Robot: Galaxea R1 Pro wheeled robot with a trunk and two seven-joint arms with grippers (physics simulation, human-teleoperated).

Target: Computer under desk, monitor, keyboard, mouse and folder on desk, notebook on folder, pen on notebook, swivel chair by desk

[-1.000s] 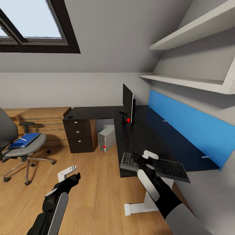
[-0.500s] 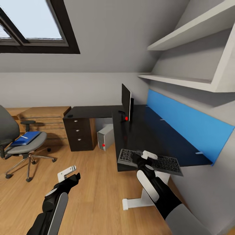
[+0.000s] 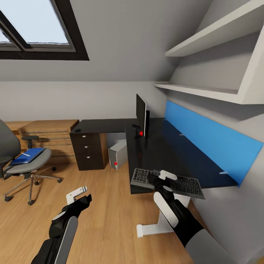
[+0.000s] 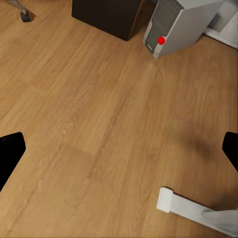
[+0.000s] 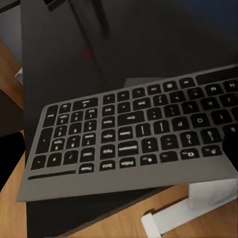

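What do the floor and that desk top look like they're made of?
The floor looks like wood planks or laminate: warm brown grain lines and board seams, with a dull satin finish. The desk top looks like a smooth black panel, perhaps lacquered board or glass; it carries a faint sheen and a dim reflection of the monitor. Which one I can't tell.

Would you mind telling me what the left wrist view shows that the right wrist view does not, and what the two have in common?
Left wrist view alone: the computer standing on the wooden floor with its red light, beside the dark drawer unit, and a chair caster.

Right wrist view alone: the keyboard lying at the near edge of the black desk, one corner overhanging, and part of the monitor stand.

Both: wooden floor and the desk's white leg.
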